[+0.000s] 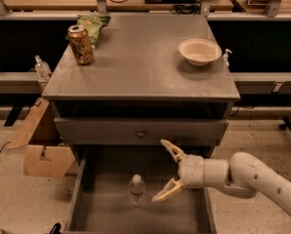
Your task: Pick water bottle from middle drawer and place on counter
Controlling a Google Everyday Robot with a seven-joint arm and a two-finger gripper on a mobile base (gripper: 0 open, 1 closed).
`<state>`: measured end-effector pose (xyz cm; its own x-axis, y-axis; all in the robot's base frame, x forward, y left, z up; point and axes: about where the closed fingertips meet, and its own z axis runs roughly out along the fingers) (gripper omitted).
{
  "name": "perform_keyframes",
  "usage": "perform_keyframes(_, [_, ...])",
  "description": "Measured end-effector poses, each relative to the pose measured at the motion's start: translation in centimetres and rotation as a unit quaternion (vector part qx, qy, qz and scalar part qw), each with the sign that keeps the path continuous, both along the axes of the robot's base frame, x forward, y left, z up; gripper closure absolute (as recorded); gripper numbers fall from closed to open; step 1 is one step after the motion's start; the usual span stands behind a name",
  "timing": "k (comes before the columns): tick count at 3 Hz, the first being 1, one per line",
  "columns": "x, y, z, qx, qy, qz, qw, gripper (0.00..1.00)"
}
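Note:
The water bottle (136, 190), clear with a white cap, stands upright on the floor of the pulled-out middle drawer (184, 218). My gripper (166, 172) reaches in from the right on a white arm, hovering over the drawer just right of the bottle. Its two tan fingers are spread wide, one high and one low, with nothing between them. The counter (135, 62) is the grey cabinet top above.
On the counter stand a brown patterned can (81, 44), a green chip bag (93, 24) behind it, and a cream bowl (199, 50) at right. A grey drawer front with a knob (141, 133) sits above the open drawer. A cardboard box (43, 147) lies left.

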<state>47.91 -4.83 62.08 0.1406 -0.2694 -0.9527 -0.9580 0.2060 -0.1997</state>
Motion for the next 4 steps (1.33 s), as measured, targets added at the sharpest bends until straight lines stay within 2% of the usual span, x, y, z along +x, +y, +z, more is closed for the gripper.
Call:
perform_keyframes(2, [0.4,6.7,-8.3,0.007,0.024,0.06,0.9979,0.0])
perform_keyframes(3, [0.6,8.3,-11.7,-0.001,0.043,0.072,0.9965,0.0])
perform_keyframes(4, [0.5,8.6,-15.0,-0.009,0.07,0.075,0.9946,0.19])
